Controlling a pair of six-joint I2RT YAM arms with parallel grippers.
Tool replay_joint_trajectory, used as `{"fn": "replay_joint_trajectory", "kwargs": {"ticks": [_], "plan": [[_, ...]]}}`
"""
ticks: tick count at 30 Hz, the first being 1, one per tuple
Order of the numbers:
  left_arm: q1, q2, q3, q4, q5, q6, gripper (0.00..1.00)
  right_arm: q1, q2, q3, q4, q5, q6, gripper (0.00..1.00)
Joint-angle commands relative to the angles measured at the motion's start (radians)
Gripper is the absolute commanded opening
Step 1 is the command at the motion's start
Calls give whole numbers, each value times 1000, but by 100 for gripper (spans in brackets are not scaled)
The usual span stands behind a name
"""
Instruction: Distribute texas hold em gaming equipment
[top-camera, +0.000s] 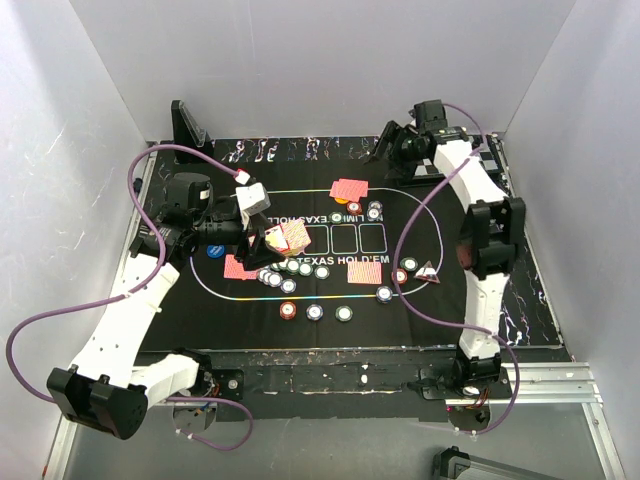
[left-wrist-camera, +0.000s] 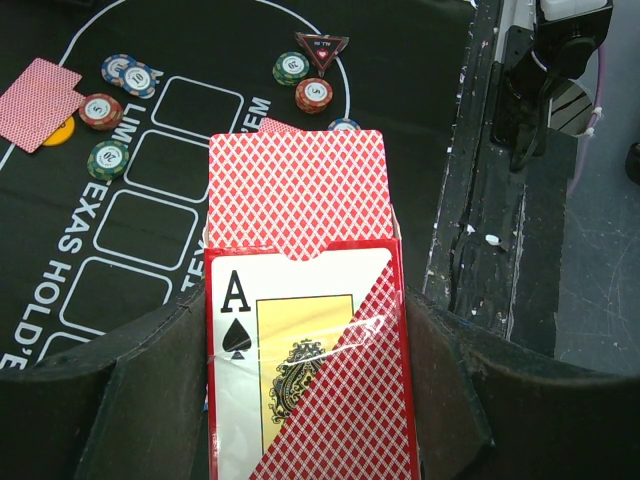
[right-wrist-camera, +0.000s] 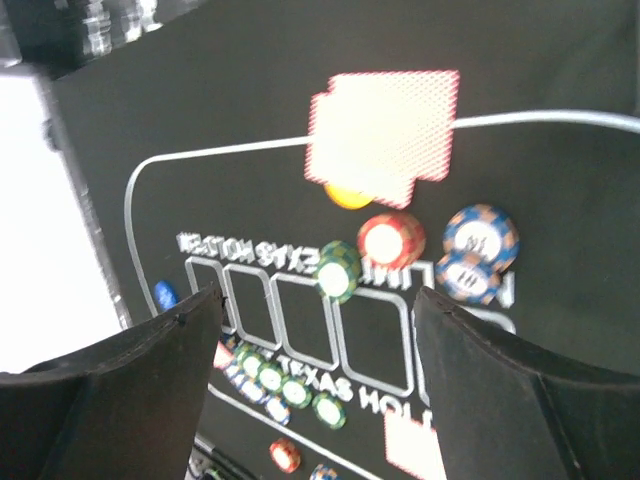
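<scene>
Deck box (left-wrist-camera: 310, 390), ace-of-spades face, red-backed cards sticking out its top, pinched between the fingers of the left gripper (left-wrist-camera: 305, 300), held over the felt mat (top-camera: 250, 305) left of centre in the top view. Dealt card pairs (top-camera: 349, 189) lie at mat top centre, lower left and lower right. Poker chips (top-camera: 295, 267) sit in a row mid-mat, with more scattered. Triangular marker (top-camera: 430, 270) lies at right beside two chips. Jaws of the right gripper (right-wrist-camera: 315, 295) are spread wide with nothing between them; it sits at the upper right of the top view.

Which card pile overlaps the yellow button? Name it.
The far pile: the yellow button peeks from under it; the left pile and right pile lie apart.
</scene>
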Motion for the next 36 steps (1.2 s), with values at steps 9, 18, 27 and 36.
{"fn": "replay_joint_trajectory", "kwargs": {"ticks": [9,18,27,36], "plan": [[6,-39,16,10,34,27,0,196,-611,-451,240,-430,115,88],[4,-15,23,5,28,42,0,377,-717,-628,384,-475,225,89],[5,-10,33,-7,11,59,0,485,-625,-637,527,-495,306,91],[5,1,42,-9,11,65,0,522,-573,-654,600,-514,350,91]]}}
